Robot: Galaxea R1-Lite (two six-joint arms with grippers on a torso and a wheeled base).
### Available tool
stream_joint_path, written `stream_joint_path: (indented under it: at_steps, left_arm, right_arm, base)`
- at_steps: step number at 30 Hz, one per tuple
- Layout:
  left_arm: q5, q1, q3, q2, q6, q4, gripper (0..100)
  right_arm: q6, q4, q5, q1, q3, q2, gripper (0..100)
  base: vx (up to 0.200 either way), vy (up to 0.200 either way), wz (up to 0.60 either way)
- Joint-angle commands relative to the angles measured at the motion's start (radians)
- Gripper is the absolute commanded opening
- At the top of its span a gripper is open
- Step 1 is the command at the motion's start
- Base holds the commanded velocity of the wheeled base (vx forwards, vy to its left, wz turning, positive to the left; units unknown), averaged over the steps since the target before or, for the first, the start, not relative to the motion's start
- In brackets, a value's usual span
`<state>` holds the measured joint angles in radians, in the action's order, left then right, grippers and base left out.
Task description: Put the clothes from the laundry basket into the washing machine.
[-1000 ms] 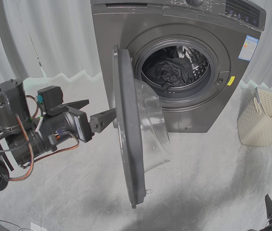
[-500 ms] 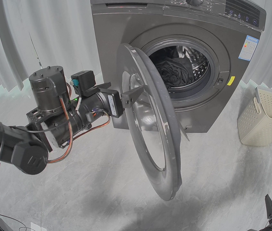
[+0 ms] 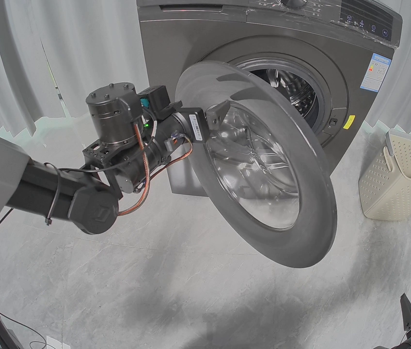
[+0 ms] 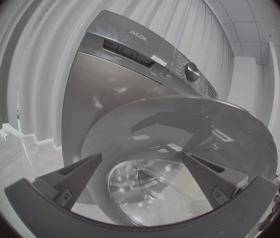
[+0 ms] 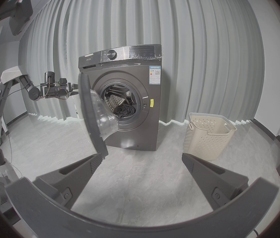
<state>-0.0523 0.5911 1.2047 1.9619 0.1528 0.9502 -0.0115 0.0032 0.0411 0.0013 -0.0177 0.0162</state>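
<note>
Hanging partly shut across the middle of the head view, the door point(image 3: 312, 219) of the washer point(image 3: 176, 39) had the left gripper point(image 4: 140, 157) at its outer face, fingers spread wide, holding nothing. Dark clothes point(image 5: 125, 110) lay in the drum, and the basket point(image 3: 404, 175) stood at the right edge. The right gripper point(image 5: 141, 156), in the lower right corner, was wide and empty too.

The washing machine point(image 3: 176, 39) is dark grey, the clothes point(image 5: 125, 110) black, the hole-dotted laundry basket point(image 3: 399, 180) cream.
</note>
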Motion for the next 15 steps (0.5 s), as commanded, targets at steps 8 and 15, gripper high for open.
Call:
stream_joint_path:
  at_steps: [8, 15]
  left_arm:
    - [-0.064, -0.011, 0.202, 0.158, 0.030, 0.001, 100]
    - [-0.104, -0.010, 0.210, 0.160, 0.048, -0.002, 100]
  right_arm:
    - [-0.001, 0.000, 0.002, 0.000, 0.016, -0.013, 100]
    - [-0.001, 0.000, 0.002, 0.000, 0.015, -0.013, 100]
  base:
    - [0.000, 0.000, 0.00]
    - [0.000, 0.000, 0.00]
